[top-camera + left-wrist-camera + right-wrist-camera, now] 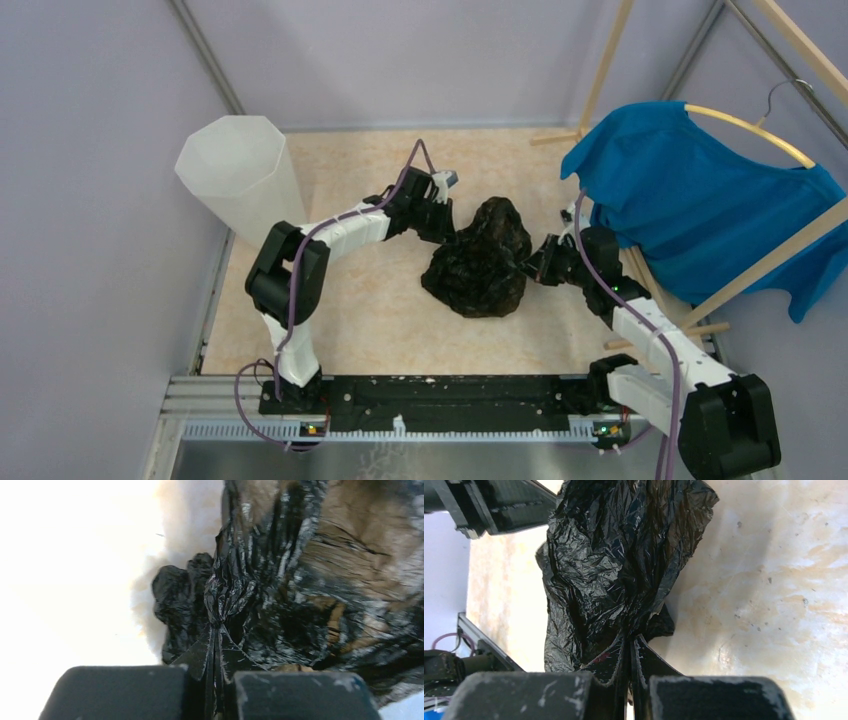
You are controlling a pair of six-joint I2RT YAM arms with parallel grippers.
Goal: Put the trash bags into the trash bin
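The black glossy trash bag point(482, 262) lies crumpled in the middle of the beige floor, between both arms. My left gripper point(447, 226) is at its upper left edge, shut on a gathered fold of the trash bag point(222, 597); the jaws pinch thin plastic between them point(216, 635). My right gripper point(533, 265) holds the bag's right edge, shut on a bunched corner of the trash bag point(619, 570), with its tips point(630, 642) together. The trash bin point(243, 180), a tall translucent white faceted tub, stands upright at the far left, behind the left arm.
A blue T-shirt point(700, 215) hangs on a wooden rack point(760, 262) at the right, close behind the right arm. Grey walls enclose the floor on three sides. A black rail point(440, 398) with both arm bases runs along the near edge.
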